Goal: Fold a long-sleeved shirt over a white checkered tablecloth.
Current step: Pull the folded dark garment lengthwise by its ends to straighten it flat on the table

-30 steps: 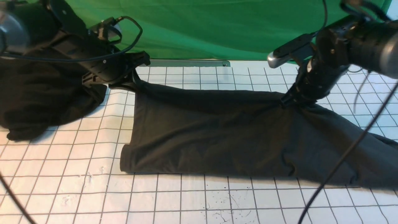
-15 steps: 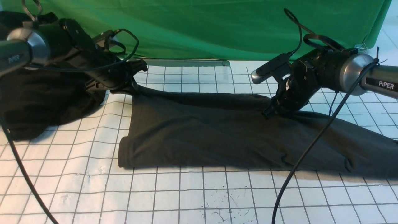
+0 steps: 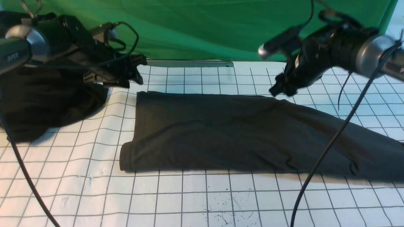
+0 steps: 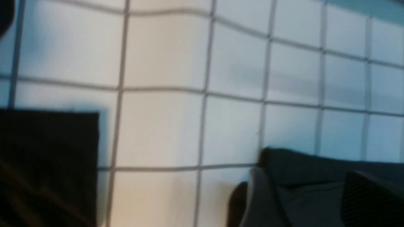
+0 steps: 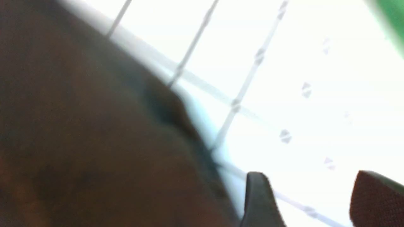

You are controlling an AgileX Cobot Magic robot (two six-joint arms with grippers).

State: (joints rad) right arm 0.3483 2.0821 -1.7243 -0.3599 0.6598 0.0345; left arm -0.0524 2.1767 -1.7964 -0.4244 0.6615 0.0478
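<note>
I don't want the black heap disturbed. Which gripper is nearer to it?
Left. The left gripper hovers just right of the black heap; the right gripper hangs far off, by the far edge of the long-sleeved shirt.

Flat long-sleeved shirt on white checkered tablecloth, left pincer and right pincer above its far edge, not touching
</note>
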